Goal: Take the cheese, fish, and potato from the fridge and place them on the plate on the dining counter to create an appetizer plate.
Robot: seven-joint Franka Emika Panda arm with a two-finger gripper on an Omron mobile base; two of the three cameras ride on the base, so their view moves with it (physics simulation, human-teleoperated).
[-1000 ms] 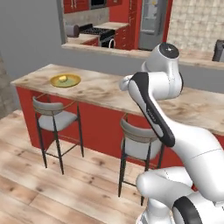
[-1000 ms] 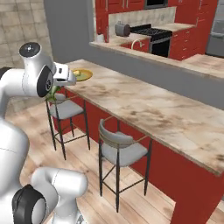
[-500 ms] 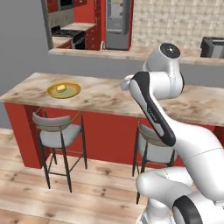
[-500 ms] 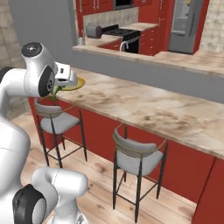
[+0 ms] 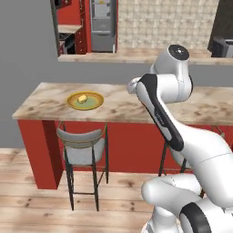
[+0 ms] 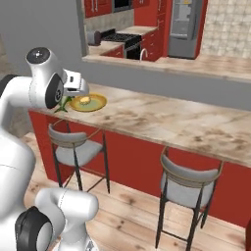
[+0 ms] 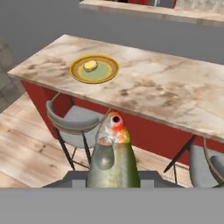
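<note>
My gripper is shut on the fish, a slim green-grey fish whose red-eyed head points away from the hand. Its green tail sticks out below the hand. I hold it in front of the dining counter, short of its near edge. The plate, yellow-rimmed with a pale green centre, sits near the counter's left end, ahead and left of the fish in the hand view. A small yellow piece lies on it; cheese or potato, I cannot tell. The fridge stands far behind.
Grey-seated stools stand under the counter's front edge. A second marbled counter runs behind a grey wall opening. A stove and red cabinets lie beyond. Wooden floor stretches in front of the stools.
Both base views have swung and closed in on the counter, so the base has moved; the plate now appears larger and more head-on. The gripper still holds the fish.
</note>
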